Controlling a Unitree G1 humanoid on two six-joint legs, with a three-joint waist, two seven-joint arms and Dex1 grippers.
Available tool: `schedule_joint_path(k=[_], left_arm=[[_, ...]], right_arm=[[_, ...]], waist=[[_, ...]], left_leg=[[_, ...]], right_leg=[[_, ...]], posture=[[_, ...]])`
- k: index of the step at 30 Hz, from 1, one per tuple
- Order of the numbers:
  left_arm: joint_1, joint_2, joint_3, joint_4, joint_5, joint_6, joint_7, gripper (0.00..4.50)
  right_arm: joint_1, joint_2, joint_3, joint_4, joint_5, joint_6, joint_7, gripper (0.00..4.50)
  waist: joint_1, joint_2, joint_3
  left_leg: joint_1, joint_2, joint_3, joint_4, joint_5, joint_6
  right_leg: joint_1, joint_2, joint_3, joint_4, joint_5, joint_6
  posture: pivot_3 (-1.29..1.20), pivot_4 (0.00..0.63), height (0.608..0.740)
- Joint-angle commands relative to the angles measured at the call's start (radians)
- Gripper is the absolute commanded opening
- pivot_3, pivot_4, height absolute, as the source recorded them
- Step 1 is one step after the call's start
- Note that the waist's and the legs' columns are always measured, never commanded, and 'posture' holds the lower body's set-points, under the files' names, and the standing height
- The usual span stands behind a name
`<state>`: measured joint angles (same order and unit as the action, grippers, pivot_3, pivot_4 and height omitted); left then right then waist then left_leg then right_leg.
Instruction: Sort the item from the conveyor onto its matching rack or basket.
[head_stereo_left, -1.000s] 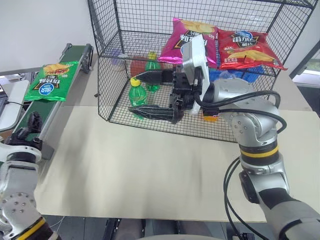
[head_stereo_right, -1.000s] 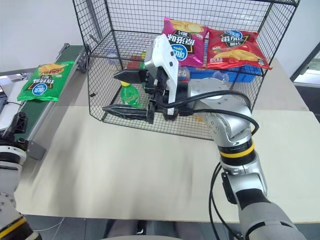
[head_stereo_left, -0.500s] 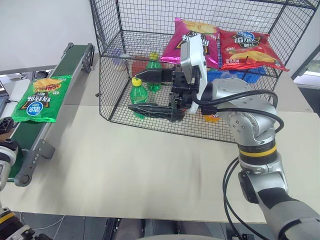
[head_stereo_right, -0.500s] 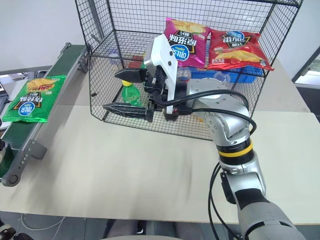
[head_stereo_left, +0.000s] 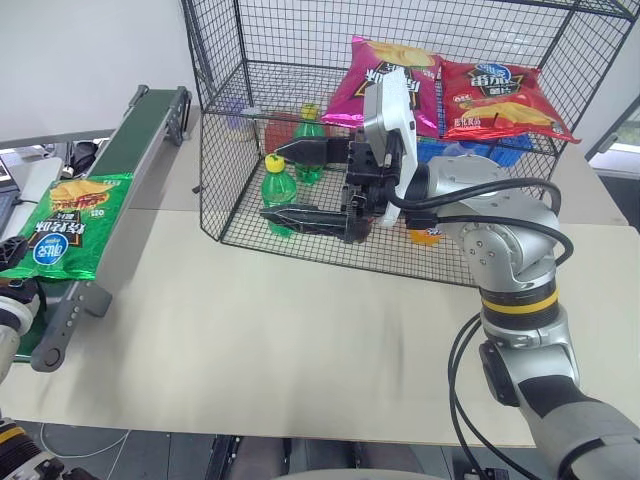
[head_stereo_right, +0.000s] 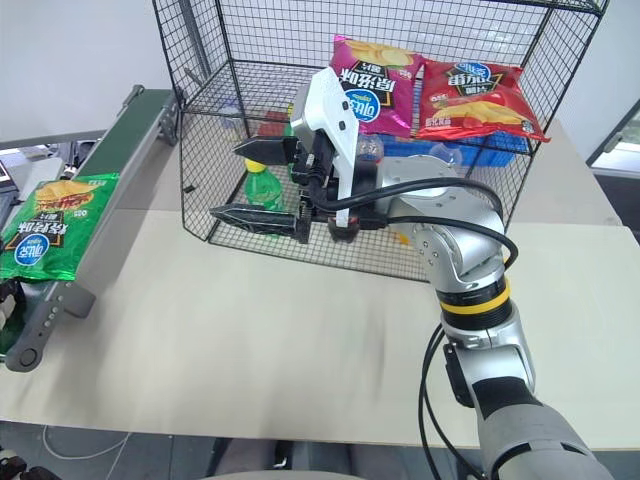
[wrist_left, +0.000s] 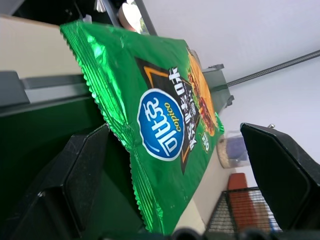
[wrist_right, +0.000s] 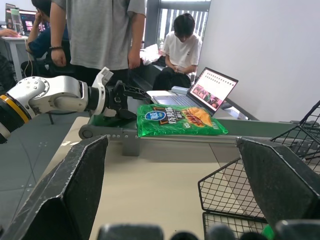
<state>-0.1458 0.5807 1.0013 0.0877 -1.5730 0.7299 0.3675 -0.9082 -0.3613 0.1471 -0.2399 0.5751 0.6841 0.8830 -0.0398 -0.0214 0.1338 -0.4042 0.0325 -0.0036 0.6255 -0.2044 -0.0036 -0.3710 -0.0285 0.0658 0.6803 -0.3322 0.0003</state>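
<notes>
The green chip bag lies flat near the close end of the conveyor, beside the table. My left gripper waits level at that end with its fingers spread wide, one on either side of the bag's edge and not touching it. My right gripper hangs in front of the black wire rack, its two fingers well apart and holding nothing. On the rack's upper shelf rest a magenta bag and a red bag; green bottles stand on the lower level.

I judge this the pick-up step: the bag has reached my left gripper but is not yet grasped. The next move calls for sliding the fingers over the crinkly edge, closing firmly without letting the slick foil slip, then carrying it to the shelf with the other chip bags.
</notes>
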Motion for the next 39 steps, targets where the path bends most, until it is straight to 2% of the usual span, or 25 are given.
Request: schedule_joint_path(k=[1,5,11,16,24,29,35,38,39], left_arm=[[0.007,0.009,-0.012,-0.002,-0.024,0.010,-0.001,4.48],[0.000,0.013,-0.010,0.006,-0.035,0.006,-0.003,4.48],[-0.034,-0.018,0.036,-0.010,-0.217,-0.035,0.059,4.48],[-0.014,-0.022,0.010,-0.023,-0.260,-0.041,0.059,4.48],[0.030,-0.003,0.002,-0.005,-0.238,-0.053,0.042,4.48],[0.035,0.009,-0.011,-0.018,-0.182,-0.069,-0.029,4.48],[0.029,0.013,-0.037,-0.098,-0.191,-0.051,-0.108,1.82],[0.014,0.034,-0.054,-0.123,-0.206,-0.040,-0.139,0.31],[0.005,0.042,-0.058,-0.129,-0.213,-0.039,-0.146,0.06]], right_arm=[[-0.029,-0.005,-0.027,-0.030,0.017,-0.008,0.001,4.50],[-0.033,-0.004,-0.026,-0.022,0.012,-0.015,0.002,4.50],[-0.031,-0.005,-0.023,-0.021,0.004,-0.021,0.002,4.50],[-0.031,-0.003,-0.021,-0.018,0.001,-0.024,0.002,4.50],[-0.032,-0.006,-0.021,-0.010,-0.006,-0.033,0.006,4.50],[-0.031,-0.004,-0.021,-0.008,-0.009,-0.038,0.004,4.50],[-0.025,-0.008,-0.024,-0.012,-0.009,-0.037,0.003,4.50],[-0.023,-0.012,-0.028,-0.007,-0.008,-0.038,0.007,4.50],[-0.022,-0.015,-0.029,-0.007,-0.008,-0.039,0.008,4.50]], waist=[[0.001,0.000,0.000],[0.002,0.000,0.000],[0.002,-0.001,0.000],[-0.001,-0.001,0.000],[-0.001,-0.001,0.000],[0.000,-0.001,0.000],[-0.001,-0.001,0.001],[-0.002,-0.001,0.001],[-0.001,-0.001,0.001]], left_leg=[[0.000,0.000,0.000,0.000,0.000,0.000],[0.000,0.000,0.000,0.000,0.000,0.000],[0.000,0.000,0.000,0.000,0.000,0.000],[0.000,0.000,0.000,0.000,-0.001,-0.001],[0.000,0.000,0.000,0.000,-0.001,-0.001],[0.000,0.000,0.000,0.000,-0.001,-0.001],[0.000,0.000,0.001,-0.001,-0.001,-0.001],[0.000,0.000,0.001,-0.001,-0.001,-0.001],[0.000,0.000,0.001,-0.001,-0.001,-0.001]], right_leg=[[0.000,0.000,0.000,0.000,0.000,0.000],[0.000,0.000,0.000,0.000,0.000,0.000],[0.000,0.000,0.000,-0.001,0.000,0.000],[0.000,0.000,0.000,-0.001,0.000,0.000],[0.000,0.000,0.000,-0.002,0.000,0.000],[0.000,0.000,0.000,-0.002,0.000,0.000],[0.000,0.000,0.000,-0.002,0.000,0.000],[0.000,0.000,0.000,-0.003,0.000,0.000],[0.000,0.000,0.000,-0.003,0.000,0.000]], posture=[[0.00,0.150,0.740],[0.00,0.150,0.740],[0.00,0.150,0.740],[0.00,0.150,0.740],[0.00,0.150,0.740],[0.00,0.150,0.740],[0.00,0.150,0.740],[0.00,0.150,0.740],[0.00,0.150,0.740]])
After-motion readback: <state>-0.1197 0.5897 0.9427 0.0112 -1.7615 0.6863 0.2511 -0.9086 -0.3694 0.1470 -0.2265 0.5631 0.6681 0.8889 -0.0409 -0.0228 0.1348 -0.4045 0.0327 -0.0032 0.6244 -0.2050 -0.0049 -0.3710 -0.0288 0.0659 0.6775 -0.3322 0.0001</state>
